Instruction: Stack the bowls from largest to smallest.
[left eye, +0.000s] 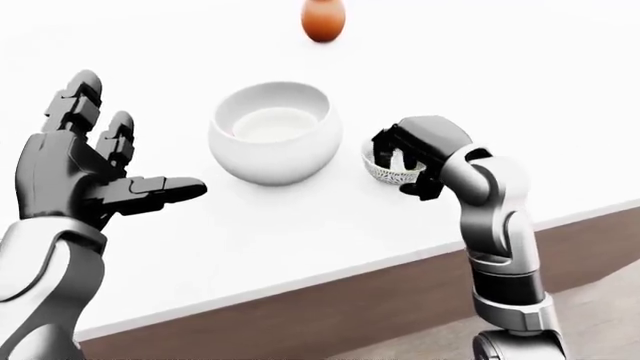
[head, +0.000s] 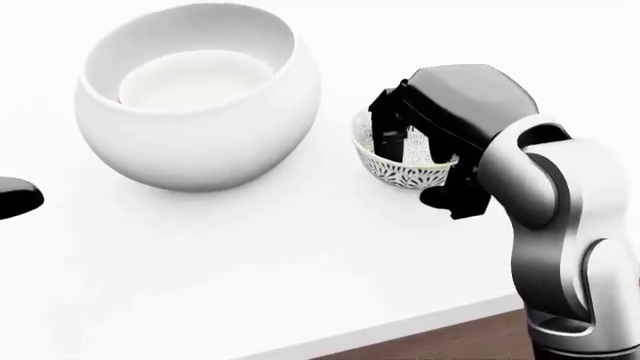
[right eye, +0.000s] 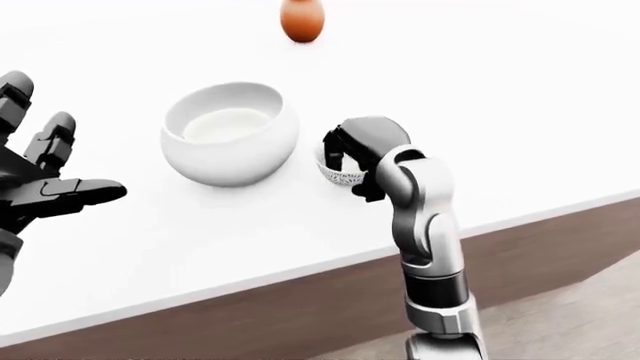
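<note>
A large white bowl (head: 200, 97) stands on the white table, with a smaller white bowl nested inside it (head: 195, 79). To its right sits a small patterned bowl (head: 400, 169). My right hand (head: 425, 142) is over the small bowl with its fingers open astride its rim; in the left-eye view it sits at the centre right (left eye: 405, 161). My left hand (left eye: 110, 169) is open and empty at the left of the left-eye view, apart from the bowls.
An orange egg-shaped object (left eye: 323, 19) stands at the top of the left-eye view on the table (left eye: 300, 240). The table's edge runs across the lower part, with a brown side panel (left eye: 330, 307) below.
</note>
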